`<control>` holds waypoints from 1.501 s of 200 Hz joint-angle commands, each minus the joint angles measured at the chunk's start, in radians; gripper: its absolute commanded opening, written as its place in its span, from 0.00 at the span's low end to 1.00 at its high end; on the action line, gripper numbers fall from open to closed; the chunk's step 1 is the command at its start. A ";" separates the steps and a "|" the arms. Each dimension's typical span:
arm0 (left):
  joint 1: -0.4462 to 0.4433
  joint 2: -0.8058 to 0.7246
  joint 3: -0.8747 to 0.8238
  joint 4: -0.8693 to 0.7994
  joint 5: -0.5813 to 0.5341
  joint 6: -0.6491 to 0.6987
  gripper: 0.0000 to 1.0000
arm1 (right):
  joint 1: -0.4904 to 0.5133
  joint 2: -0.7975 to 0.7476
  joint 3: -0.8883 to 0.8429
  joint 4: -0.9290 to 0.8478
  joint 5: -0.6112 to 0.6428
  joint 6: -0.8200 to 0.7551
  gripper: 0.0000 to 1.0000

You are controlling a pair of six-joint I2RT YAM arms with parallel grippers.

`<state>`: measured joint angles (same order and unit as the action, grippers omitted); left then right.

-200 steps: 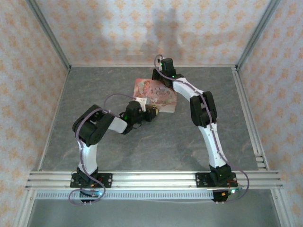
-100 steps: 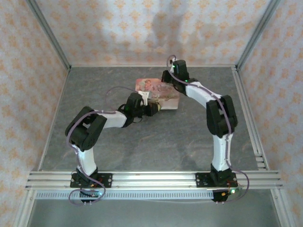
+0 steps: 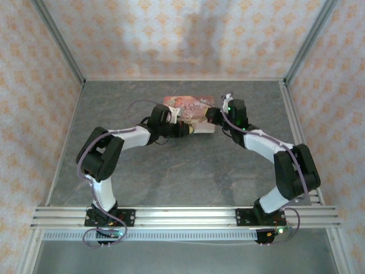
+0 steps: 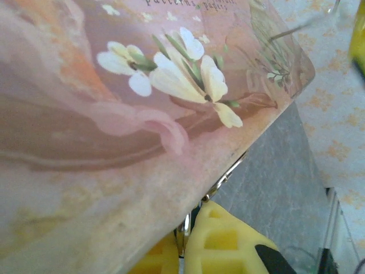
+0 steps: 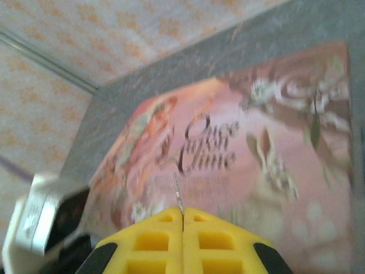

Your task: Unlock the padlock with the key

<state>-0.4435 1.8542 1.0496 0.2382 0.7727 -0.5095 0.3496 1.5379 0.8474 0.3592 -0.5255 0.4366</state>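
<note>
In the left wrist view my left gripper [image 4: 187, 222] is shut on the padlock [image 4: 183, 229]. Only its thin metal shackle and a dark sliver of its body show between the yellow fingers, tight under the rim of the pink tin [image 4: 142, 114]. From above, the left gripper [image 3: 188, 129] sits at the tin's [image 3: 191, 108] near edge. My right gripper [image 5: 182, 212] is shut on the key [image 5: 177, 189], whose thin blade pokes out from the fingertips over the tin's lid [image 5: 239, 148]. Seen from the top, the right gripper [image 3: 210, 116] is at the tin's right end.
A metal hasp [image 4: 228, 171] runs along the tin's rim just above my left fingers. Grey tabletop [image 3: 194, 165] spreads in front of the tin. Patterned walls close in the back and both sides.
The right arm has swung from behind the tin round to its right end and risen higher. The left arm has risen a little, staying at the tin's near edge.
</note>
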 commanded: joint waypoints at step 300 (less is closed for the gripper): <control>0.058 0.024 0.168 -0.036 0.281 -0.282 0.00 | 0.039 0.124 -0.521 1.047 -0.147 0.448 0.00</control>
<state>-0.3962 1.8744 1.1843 0.1307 1.0065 -0.7635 0.3649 1.6688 0.3084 1.3415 -0.7059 0.8696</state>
